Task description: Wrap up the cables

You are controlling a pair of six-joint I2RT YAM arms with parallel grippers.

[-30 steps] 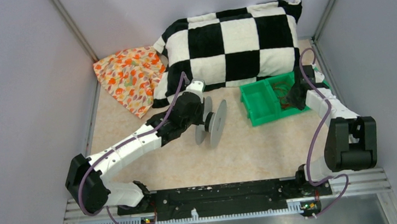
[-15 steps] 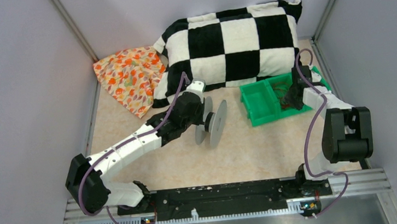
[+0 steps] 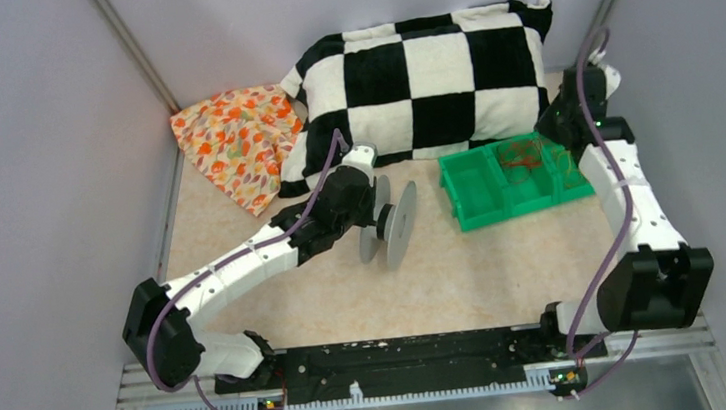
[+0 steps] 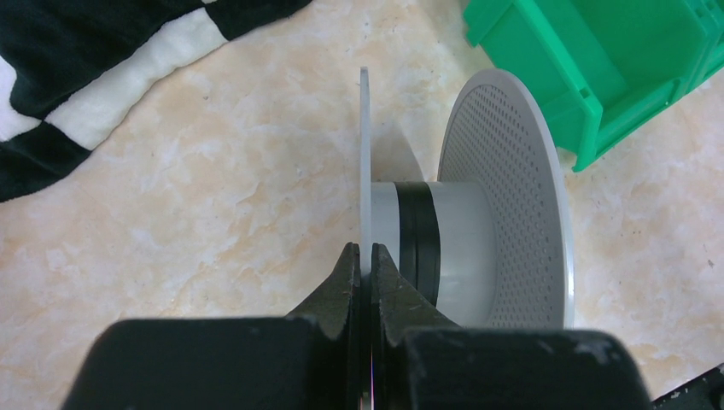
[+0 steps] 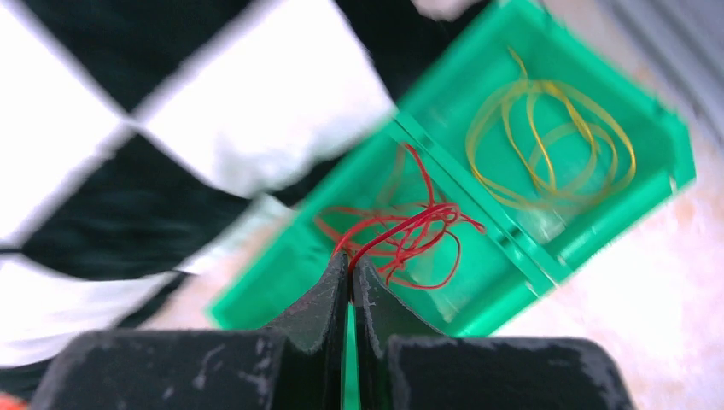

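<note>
A: Looking at the right arm: it's reared up with the elbow high. The right end effector point(image 5: 351, 265) hangs above the green bin point(image 5: 598, 235), shut on a strand of the red cables point(image 5: 410, 224).
B: And the rest of them?
A: A loose tangle in the bin's middle compartment, pointing no one way. Yellow cables point(image 5: 555, 128) coil in the next compartment.
B: The left arm?
A: Stretched low toward the bin. The left end effector point(image 4: 365, 256) is clamped on the near flange of the grey spool point(image 4: 504, 205), which stands on the desk point(image 4: 213, 196) near the bin, axle level and pointing at it.
</note>
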